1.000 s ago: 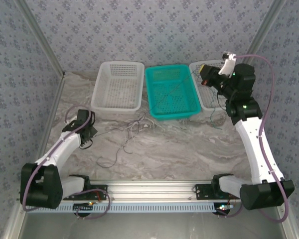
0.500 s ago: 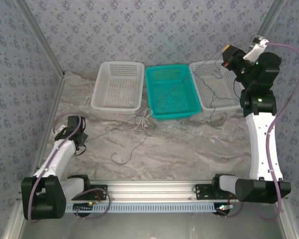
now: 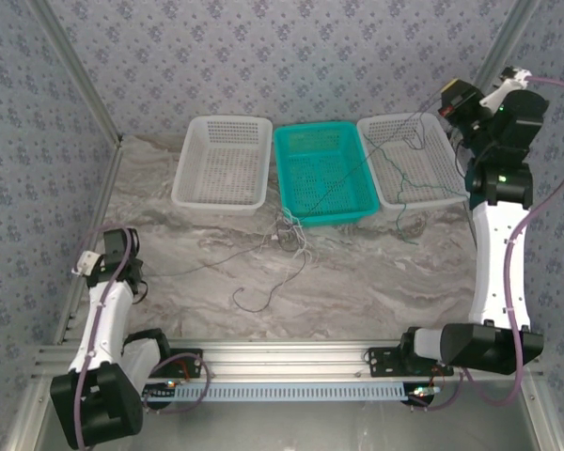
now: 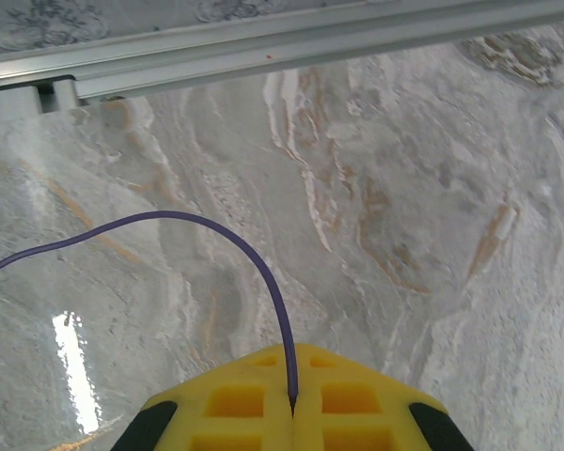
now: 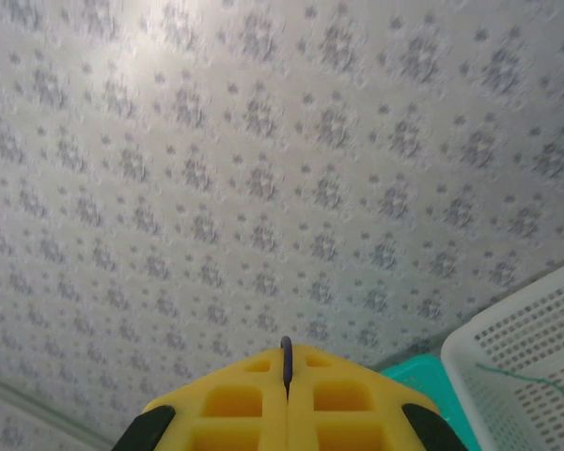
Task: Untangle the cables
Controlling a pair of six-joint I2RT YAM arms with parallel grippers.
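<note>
Seen from above, the left gripper (image 3: 124,246) sits low by the left edge of the table (image 3: 376,272), and the right gripper (image 3: 456,97) is raised high over the white basket (image 3: 368,141) at far right. A dark cable (image 3: 343,182) runs taut from the right gripper down across the teal basket (image 3: 324,218) to a knot of cables (image 3: 287,230) on the table between the two grippers. From that knot a thin strand (image 3: 197,259) leads towards the left gripper, and a green cable (image 3: 415,178) lies in the basket below the right gripper. On the left wrist, the yellow fingers (image 4: 226,404) are pressed together on a purple cable (image 4: 263,272) that arcs ahead and trails off to their left, with an aluminium rail (image 4: 310,47) beyond. On the right wrist, the fingers pinch the dark cable's end at their seam, facing the patterned wall (image 5: 263,188).
</note>
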